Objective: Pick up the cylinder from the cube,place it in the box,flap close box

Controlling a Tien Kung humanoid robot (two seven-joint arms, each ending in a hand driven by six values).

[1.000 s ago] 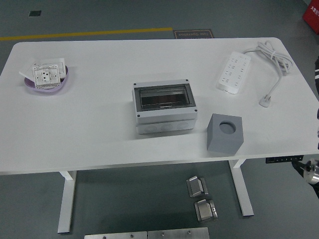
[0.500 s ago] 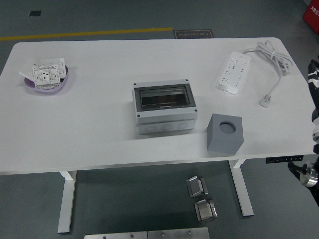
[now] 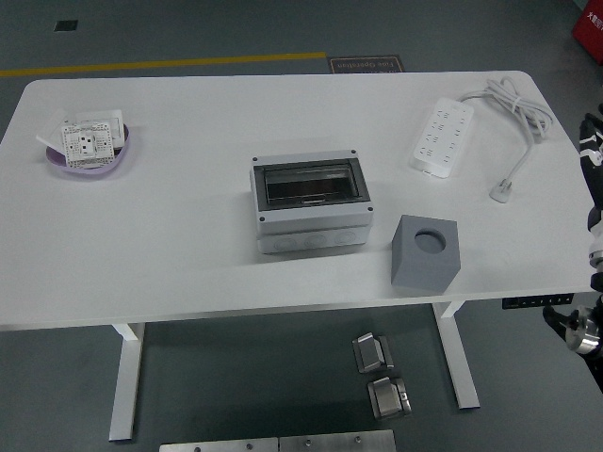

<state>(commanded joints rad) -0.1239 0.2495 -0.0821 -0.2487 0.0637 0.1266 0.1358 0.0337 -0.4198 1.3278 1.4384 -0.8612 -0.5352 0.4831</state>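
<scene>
Near the tabletop (image 3: 170,245) front right: grey cube (image 3: 424,252), round socket facing up, cylinder (image 3: 432,242) sunk upright inside. Left of it, box (image 3: 311,202), long axis left-right. At right edge, right arm (image 3: 594,188); fingers' state impossible to tell.

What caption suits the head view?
Grey lidded junction box beside grey cube on white table; right arm at edge.

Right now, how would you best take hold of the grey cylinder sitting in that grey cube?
Probably by its top end, coming straight down from above with the fingers. The grey cylinder sits upright in a round hole in the top of the grey cube, so its sides are walled in and only its top shows.
</scene>
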